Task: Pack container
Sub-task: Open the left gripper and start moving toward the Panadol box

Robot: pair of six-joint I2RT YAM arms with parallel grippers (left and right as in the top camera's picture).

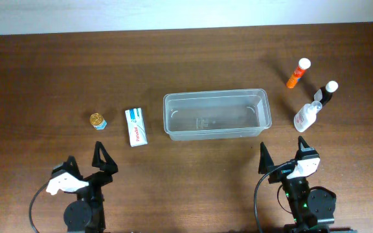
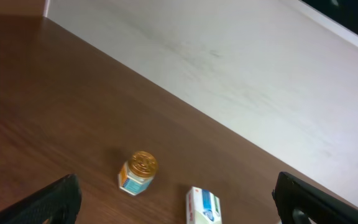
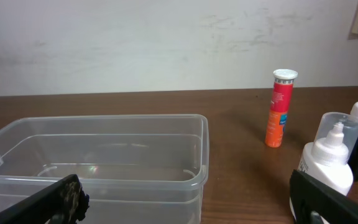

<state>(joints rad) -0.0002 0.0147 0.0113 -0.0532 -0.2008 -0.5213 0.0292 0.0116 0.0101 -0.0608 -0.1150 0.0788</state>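
Dark brown wood-grain worktop runs back to a pale wall along its far edge. At its middle lies the container, a long clear plastic tub with rounded corners and a rim, its long sides parallel to the far edge. Just beside the tub's left end, a white and blue medicine box lies flat. Further toward the left edge, apart from the box, stands a small jar with a gold lid. Off the tub's right end, a white bottle with a clear cap stands just beside a dark bottle with a white cap; whether they touch I cannot tell. Beyond them, toward the far right corner, an orange tube with a white cap stands upright. Near the near edge, the left tool and the right tool each have their fingers spread wide, well apart from every item.
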